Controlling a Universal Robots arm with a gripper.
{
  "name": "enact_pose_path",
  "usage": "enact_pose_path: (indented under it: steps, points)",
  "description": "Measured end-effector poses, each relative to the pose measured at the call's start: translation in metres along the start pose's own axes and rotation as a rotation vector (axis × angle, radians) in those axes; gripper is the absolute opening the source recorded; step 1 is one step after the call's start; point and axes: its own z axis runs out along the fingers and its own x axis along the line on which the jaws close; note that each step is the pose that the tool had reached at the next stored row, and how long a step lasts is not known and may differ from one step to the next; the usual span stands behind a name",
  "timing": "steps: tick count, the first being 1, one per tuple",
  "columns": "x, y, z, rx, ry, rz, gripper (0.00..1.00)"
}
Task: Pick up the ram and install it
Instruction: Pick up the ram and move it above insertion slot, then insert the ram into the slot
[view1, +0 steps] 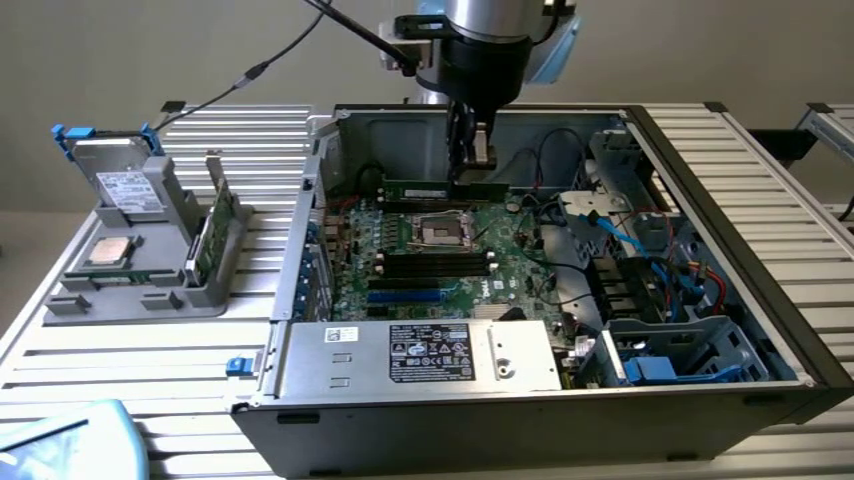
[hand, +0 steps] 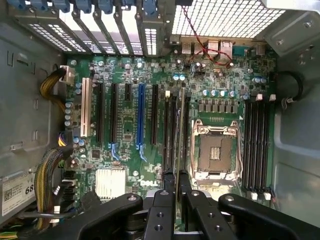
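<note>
Exterior view: gripper (view1: 477, 172) jaws clenched on the ram (view1: 420, 190), poised over the motherboard (view1: 521, 250). Install step in hand; seating likely demands its edge aligned with a memory slot (hand: 166, 130).

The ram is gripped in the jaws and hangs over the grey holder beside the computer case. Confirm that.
Not quite: the ram is gripped in the jaws, but it hangs over the motherboard inside the computer case, not over the grey holder. The exterior view shows it.
</note>
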Motion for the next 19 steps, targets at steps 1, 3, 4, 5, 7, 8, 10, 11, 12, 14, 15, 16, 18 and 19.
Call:
enact_pose_path:
  steps: [1, 3, 4, 5, 7, 8, 10, 11, 12, 14, 15, 16, 18, 19]
  points:
    - [-0.0009, 0.0002, 0.0006, 0.0073, 0.0012, 0.000, 0.14]
    - [-0.0017, 0.0009, 0.0017, 0.0198, 0.0042, 0.000, 0.14]
    - [-0.0018, 0.0011, 0.0020, 0.0209, 0.0046, 0.000, 0.14]
    - [-0.0017, 0.0011, 0.0019, 0.0208, 0.0047, 0.000, 0.14]
    - [-0.0017, 0.0011, 0.0019, 0.0208, 0.0049, 0.000, 0.14]
    - [-0.0018, 0.0011, 0.0019, 0.0209, 0.0049, 0.000, 0.14]
    - [-0.0018, 0.0011, 0.0019, 0.0209, 0.0048, 0.000, 0.14]
    - [-0.0018, 0.0011, 0.0019, 0.0209, 0.0048, 0.000, 0.14]
    - [-0.0018, 0.0011, 0.0019, 0.0209, 0.0048, 0.000, 0.14]
    - [-0.0018, 0.0011, 0.0019, 0.0209, 0.0048, 0.000, 0.14]
    - [-0.0018, 0.0011, 0.0019, 0.0209, 0.0048, 0.000, 0.14]
    - [-0.0018, 0.0011, 0.0019, 0.0209, 0.0048, 0.000, 0.14]
    - [-0.0018, 0.0011, 0.0019, 0.0209, 0.0048, 0.000, 0.14]
    - [-0.0018, 0.0011, 0.0019, 0.0208, 0.0048, 0.000, 0.14]
